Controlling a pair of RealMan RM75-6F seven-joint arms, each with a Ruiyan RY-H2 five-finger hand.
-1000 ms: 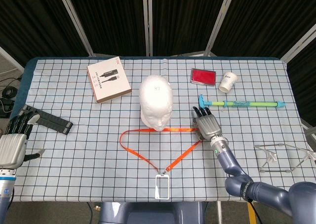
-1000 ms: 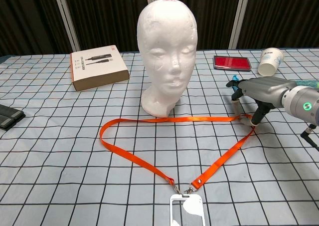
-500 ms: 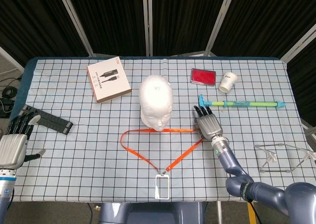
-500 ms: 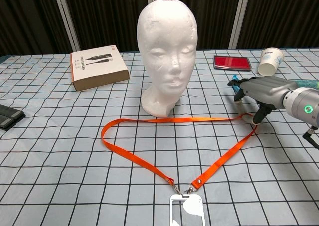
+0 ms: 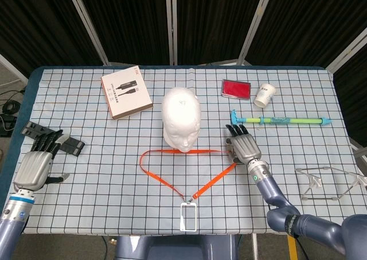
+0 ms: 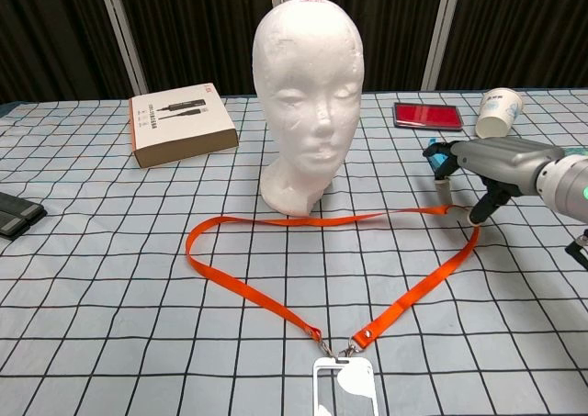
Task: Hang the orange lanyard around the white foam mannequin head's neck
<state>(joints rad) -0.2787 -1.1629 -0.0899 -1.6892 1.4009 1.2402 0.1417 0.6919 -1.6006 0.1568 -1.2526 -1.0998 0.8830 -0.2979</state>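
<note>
The white foam mannequin head [image 5: 181, 119] [image 6: 308, 104] stands upright mid-table. The orange lanyard [image 5: 200, 151] [image 6: 248, 289] lies on the cloth in front of it as a wide triangular loop, none of it around the neck. Its clear badge holder [image 5: 188, 216] [image 6: 343, 388] sits at the near edge. My right hand [image 5: 243, 146] [image 6: 487, 163] pinches the loop's right bend, which is raised slightly off the table. My left hand [image 5: 37, 167] hovers at the table's left edge, fingers spread and holding nothing; the chest view does not show it.
A brown box [image 5: 126, 92] [image 6: 184, 122] lies back left, and a black object [image 5: 57, 139] just beyond my left hand. A red case [image 5: 235, 88], a paper cup [image 5: 264, 94] and a teal-green stick [image 5: 281, 120] sit back right. A wire frame [image 5: 324, 182] rests far right.
My right hand has drawn the lanyard's right bend a little to the right and lifted it. My left hand has moved inward over the table's left edge.
</note>
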